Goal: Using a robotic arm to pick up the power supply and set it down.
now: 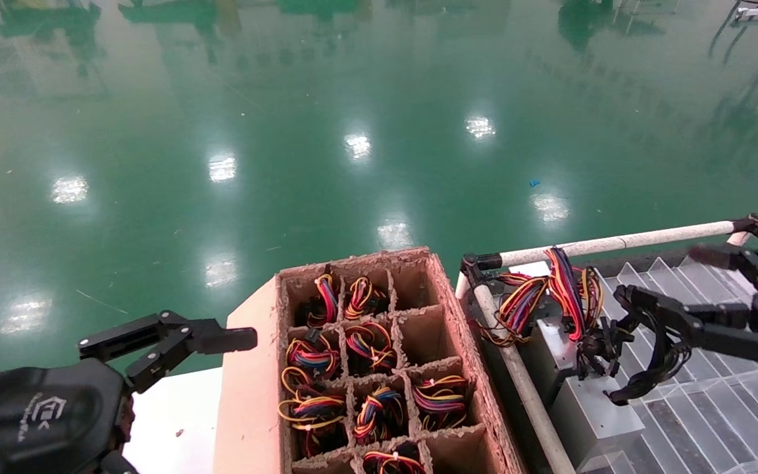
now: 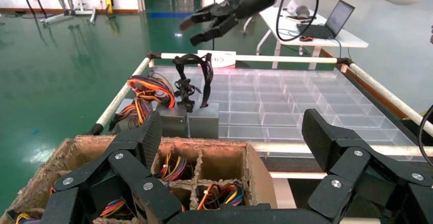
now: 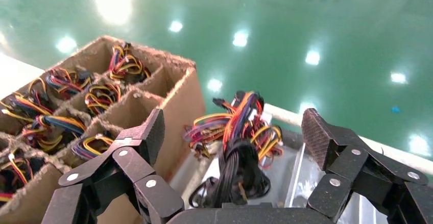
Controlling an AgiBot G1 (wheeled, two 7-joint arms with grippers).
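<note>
The power supply [image 1: 593, 408] is a silvery-grey metal box standing at the far-left corner of the clear divided tray [image 1: 714, 421], its black cable bundle [image 1: 616, 349] rising from the top. It also shows in the left wrist view as the power supply [image 2: 204, 122]. My right gripper [image 1: 665, 276] hovers open just above and beside the cables, holding nothing; in its own view the right gripper [image 3: 234, 129] has the black cables [image 3: 237, 175] between and below its fingers. My left gripper [image 1: 168, 342] is open and empty at the lower left, beside the cardboard box.
A cardboard box [image 1: 247, 395] with compartments holds several units with red-yellow-blue wires. Another grey unit with coloured wires [image 1: 550, 289] stands against the power supply. A white tube rail [image 1: 616, 243] frames the tray. A table with a laptop [image 2: 332, 20] stands beyond.
</note>
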